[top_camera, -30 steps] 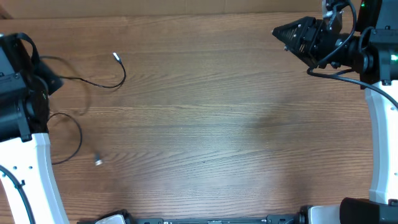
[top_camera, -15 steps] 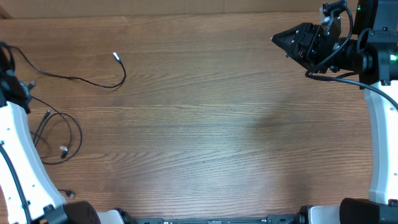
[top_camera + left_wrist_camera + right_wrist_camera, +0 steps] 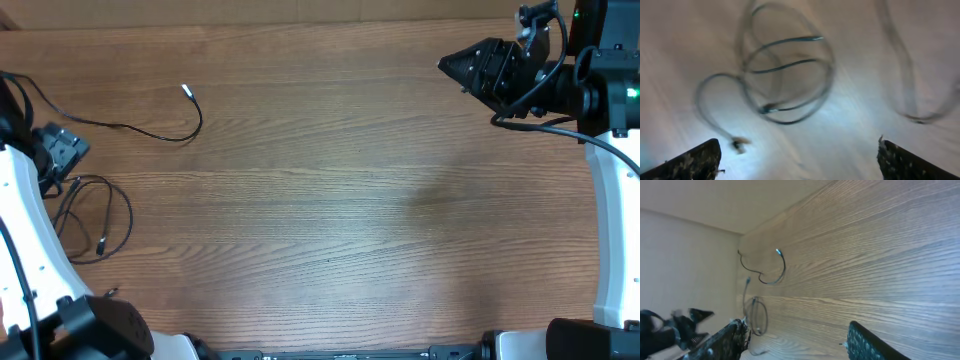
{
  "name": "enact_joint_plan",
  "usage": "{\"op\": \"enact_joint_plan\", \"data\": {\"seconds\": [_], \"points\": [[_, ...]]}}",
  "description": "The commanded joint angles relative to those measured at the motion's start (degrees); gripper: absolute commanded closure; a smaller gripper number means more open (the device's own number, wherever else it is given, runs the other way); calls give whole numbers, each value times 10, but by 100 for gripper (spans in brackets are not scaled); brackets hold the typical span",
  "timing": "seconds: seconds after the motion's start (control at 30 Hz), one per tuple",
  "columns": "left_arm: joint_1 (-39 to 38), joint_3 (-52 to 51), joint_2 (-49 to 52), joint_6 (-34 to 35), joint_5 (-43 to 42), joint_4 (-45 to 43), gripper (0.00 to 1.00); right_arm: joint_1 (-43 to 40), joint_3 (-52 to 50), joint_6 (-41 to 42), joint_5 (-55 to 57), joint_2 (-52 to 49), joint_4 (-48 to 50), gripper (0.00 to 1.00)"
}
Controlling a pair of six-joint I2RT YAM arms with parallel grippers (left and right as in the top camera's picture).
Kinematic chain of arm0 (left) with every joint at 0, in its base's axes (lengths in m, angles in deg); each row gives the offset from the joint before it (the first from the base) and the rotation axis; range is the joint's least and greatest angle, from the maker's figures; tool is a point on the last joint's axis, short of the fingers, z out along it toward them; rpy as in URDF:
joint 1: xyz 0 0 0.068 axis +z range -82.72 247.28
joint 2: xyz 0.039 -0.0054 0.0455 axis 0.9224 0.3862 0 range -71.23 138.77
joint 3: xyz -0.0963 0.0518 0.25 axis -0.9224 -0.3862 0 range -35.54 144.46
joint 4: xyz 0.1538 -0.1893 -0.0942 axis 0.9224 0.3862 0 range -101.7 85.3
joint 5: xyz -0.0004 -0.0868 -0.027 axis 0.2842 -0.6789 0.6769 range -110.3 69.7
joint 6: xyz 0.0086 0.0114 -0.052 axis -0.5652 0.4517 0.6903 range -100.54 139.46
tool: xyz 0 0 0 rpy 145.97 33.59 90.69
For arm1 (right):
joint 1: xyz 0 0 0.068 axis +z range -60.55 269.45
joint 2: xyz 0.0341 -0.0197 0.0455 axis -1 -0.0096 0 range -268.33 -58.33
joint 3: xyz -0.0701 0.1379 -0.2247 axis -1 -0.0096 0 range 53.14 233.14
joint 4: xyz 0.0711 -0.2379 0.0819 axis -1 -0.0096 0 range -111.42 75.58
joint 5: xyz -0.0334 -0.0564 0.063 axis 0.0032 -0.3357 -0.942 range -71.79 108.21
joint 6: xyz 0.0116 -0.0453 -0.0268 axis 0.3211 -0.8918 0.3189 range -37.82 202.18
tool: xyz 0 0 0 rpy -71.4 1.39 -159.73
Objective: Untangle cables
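Two thin black cables lie at the table's left. One cable (image 3: pixel 150 132) runs in a long curve to a silver tip (image 3: pixel 186 90). The other, a coiled cable (image 3: pixel 103 212), lies in loose loops on the wood. It shows blurred in the left wrist view as the coil (image 3: pixel 787 75), with a plug end (image 3: pixel 739 144). My left gripper (image 3: pixel 63 152) hovers just above and left of the coil, open and empty (image 3: pixel 800 162). My right gripper (image 3: pixel 468 64) hangs open at the far right, holding nothing (image 3: pixel 795 345). Both cables show far off in its view (image 3: pixel 771 277).
The wooden table (image 3: pixel 340 200) fills the overhead view. Its back edge meets a pale wall (image 3: pixel 690 255). The left arm's white link (image 3: pixel 30 240) stands along the left edge, close to the coil.
My left gripper has gone from shut to wide open. The left arm has shifted. The right arm has not moved.
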Motion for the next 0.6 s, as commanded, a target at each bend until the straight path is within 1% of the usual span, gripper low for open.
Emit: {"op": "enact_joint_plan", "data": {"seconds": [0.0,0.03,0.13,0.23,0.3,0.4,0.57], "points": [[-12,9,-74,-8,-121,-23,0,17,4,-81,6,0,-12,31],[-16,9,-92,-8,-136,-33,0,23,4,-103,6,0,-19,24],[-31,9,-147,3,-168,-45,0,44,4,-133,17,2,-29,13],[-47,9,-190,5,-189,-39,0,69,4,-142,52,8,-37,10],[-55,9,-210,5,-197,-30,0,88,5,-169,59,16,-42,9],[-61,9,-230,5,-202,-19,0,115,5,-177,100,36,-47,1],[-61,9,-231,5,-203,-19,0,152,5,-177,197,87,-67,0]]}}
